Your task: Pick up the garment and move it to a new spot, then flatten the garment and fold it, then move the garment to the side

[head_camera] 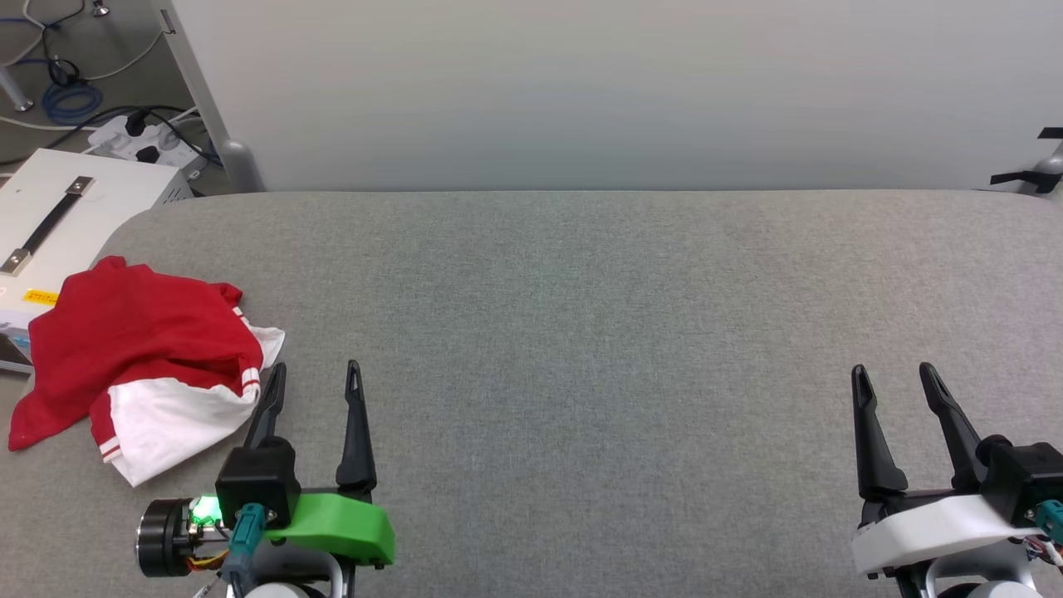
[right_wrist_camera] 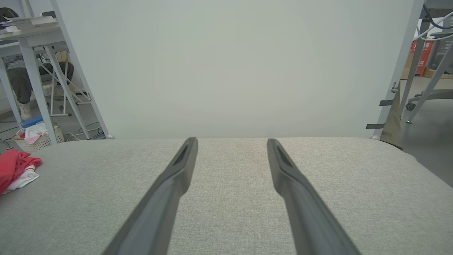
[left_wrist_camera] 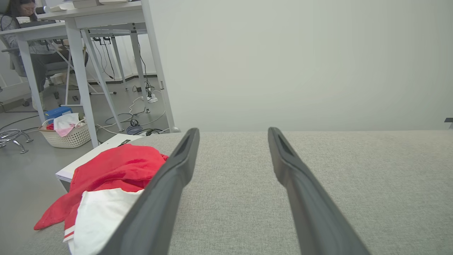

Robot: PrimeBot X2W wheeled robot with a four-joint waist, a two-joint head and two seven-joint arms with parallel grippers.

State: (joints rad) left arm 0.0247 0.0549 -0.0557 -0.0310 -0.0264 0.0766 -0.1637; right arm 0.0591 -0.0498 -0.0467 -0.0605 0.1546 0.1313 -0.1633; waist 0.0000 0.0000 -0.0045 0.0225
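The garment (head_camera: 141,357) lies crumpled at the table's left edge, red with a white sleeve and striped trim; its lettering is hidden in the folds. Part of it hangs over the edge. My left gripper (head_camera: 315,374) stands open just right of it, its left finger close beside the white sleeve, nothing between the fingers. In the left wrist view the garment (left_wrist_camera: 116,170) sits left of the left finger (left_wrist_camera: 166,184). My right gripper (head_camera: 895,375) is open at the lower right, far from the garment (right_wrist_camera: 14,166), which shows at that wrist view's left edge.
The grey fabric table (head_camera: 581,332) spreads wide between the grippers. A pale panel (head_camera: 581,91) stands behind its far edge. A white box (head_camera: 58,216) with a handle sits beside the table at the left. Cables, desks, a laundry basket (left_wrist_camera: 67,132) and a seated person (left_wrist_camera: 21,21) are beyond.
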